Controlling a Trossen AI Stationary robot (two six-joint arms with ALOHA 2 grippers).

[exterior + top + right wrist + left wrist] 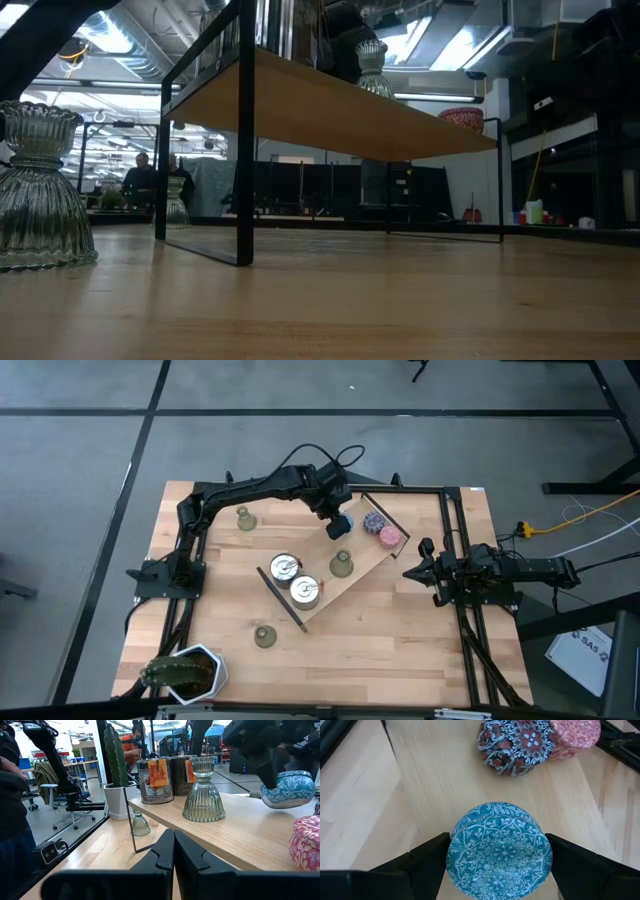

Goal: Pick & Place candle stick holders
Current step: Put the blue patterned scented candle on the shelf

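From above I see my left pincer [340,525] out over the raised wooden shelf [350,582] in the middle of the surface [400,650]. Its fingers [420,862] are pinching a round blue-patterned puck [499,851], one finger against each side of it. In the right wrist view the puck [287,787] hangs a little above the shelf top, not resting on it. Just beyond it on the shelf lie a dark purple puck [373,521] and a pink puck [389,538], touching each other.

My right pincer [412,572] waits at the right side of the surface, its fingers [172,855] pressed together with nothing between them.

The candle stick holders are spread out. One candle stick holder [341,565] stands upright on the shelf, beside two silver tins [295,580] and near the blue puck. A second holder [244,518] stands on the surface at the far left, under the left arm. A third holder [265,636] stands on the surface near the front, just off the shelf's low corner. A potted cactus [185,672] sits at the front left corner.
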